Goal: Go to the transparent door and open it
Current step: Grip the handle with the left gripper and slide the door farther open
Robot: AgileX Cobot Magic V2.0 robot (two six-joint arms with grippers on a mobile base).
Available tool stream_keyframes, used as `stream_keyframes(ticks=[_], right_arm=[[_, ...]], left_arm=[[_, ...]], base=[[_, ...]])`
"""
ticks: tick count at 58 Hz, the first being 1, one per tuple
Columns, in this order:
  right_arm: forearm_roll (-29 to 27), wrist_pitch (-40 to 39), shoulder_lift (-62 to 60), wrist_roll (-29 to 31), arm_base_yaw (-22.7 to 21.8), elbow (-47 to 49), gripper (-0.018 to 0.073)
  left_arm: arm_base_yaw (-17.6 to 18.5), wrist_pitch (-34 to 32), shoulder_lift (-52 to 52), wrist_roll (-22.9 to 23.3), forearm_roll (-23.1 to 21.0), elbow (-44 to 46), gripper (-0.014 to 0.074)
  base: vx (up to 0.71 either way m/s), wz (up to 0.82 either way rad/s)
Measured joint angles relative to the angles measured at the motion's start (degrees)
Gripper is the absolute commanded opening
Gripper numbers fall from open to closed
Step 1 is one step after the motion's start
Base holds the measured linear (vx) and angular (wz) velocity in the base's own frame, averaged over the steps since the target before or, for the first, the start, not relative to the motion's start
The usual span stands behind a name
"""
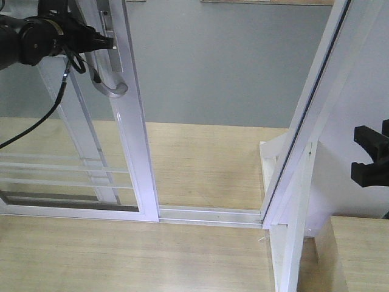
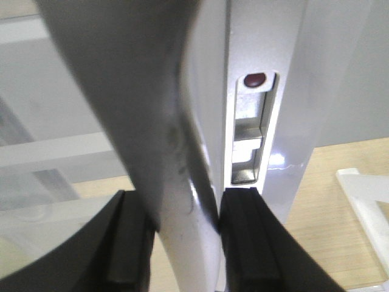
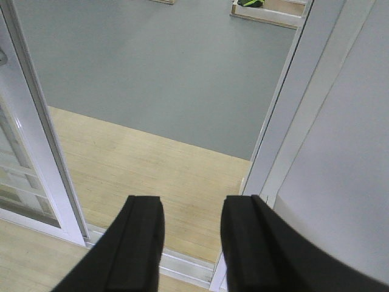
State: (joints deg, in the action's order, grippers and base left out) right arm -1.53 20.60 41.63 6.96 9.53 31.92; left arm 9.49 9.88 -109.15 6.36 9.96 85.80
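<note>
- The left hand (image 1: 109, 42), black, sits at about 10 o'clock in the front view, pinching the curved silver handle (image 1: 112, 90) of the glass door (image 1: 130, 140); the wrist view shows the handle (image 2: 176, 231) squeezed between both fingers (image 2: 249, 243).
- The door stands upright, long axis vertical, leaning slightly toward 11 o'clock in the front view; its thin white bars (image 1: 55, 164) run horizontally near the bottom.
- A lock plate (image 2: 254, 131) sits just beside the handle.
- A floor track (image 1: 209, 214) runs toward 3 o'clock to the white frame post (image 1: 304, 128), with a gap between door and post.
- The right hand (image 3: 191, 243), at 3 o'clock, is spread apart, gripping nothing.
</note>
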Motion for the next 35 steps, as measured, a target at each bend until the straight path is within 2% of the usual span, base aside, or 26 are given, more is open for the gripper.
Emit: stream_keyframes(ticks=[23,35], right_arm=[[0.0,0.0,0.0,0.0,0.0,0.0,0.0316],[0.0,0.0,0.0,0.0,0.0,0.0,0.0316]], left_arm=[[-6.4,-4.6,6.6,-1.3,0.0,-9.4,0.0367],[-7.1,-6.1,11.7,-1.3,0.0,-14.7,0.0367]], base=[[0.0,0.0],[0.0,0.0]])
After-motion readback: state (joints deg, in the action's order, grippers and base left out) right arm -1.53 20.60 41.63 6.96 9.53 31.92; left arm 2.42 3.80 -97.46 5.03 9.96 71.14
